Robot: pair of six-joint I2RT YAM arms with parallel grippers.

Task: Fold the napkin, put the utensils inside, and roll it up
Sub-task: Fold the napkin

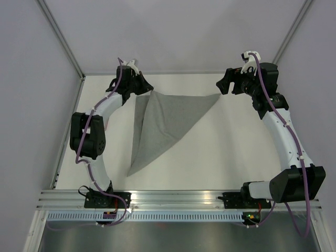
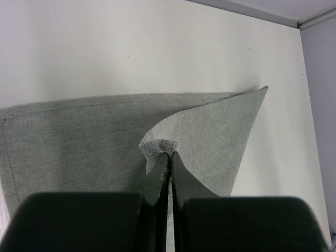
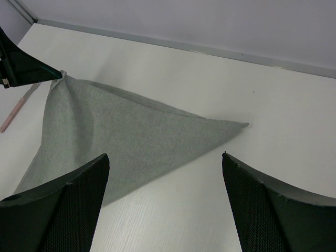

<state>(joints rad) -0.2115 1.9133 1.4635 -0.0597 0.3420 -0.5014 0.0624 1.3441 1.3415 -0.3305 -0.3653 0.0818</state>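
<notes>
While my left gripper [image 2: 169, 157] is clenched on one corner of the grey cloth napkin [image 1: 168, 118], that pinched corner stands raised well above the white table [image 1: 236, 152], close to its far-left corner. I see the rest of the napkin lying on the table's far half, folded over into a rough triangle. One point reaches toward the far-right corner, and a narrow tail runs down toward the near edge, left of centre. My right gripper [image 1: 226, 84] hangs released, jaws spread wide and holding nothing, near the napkin's right-hand point without touching it.
</notes>
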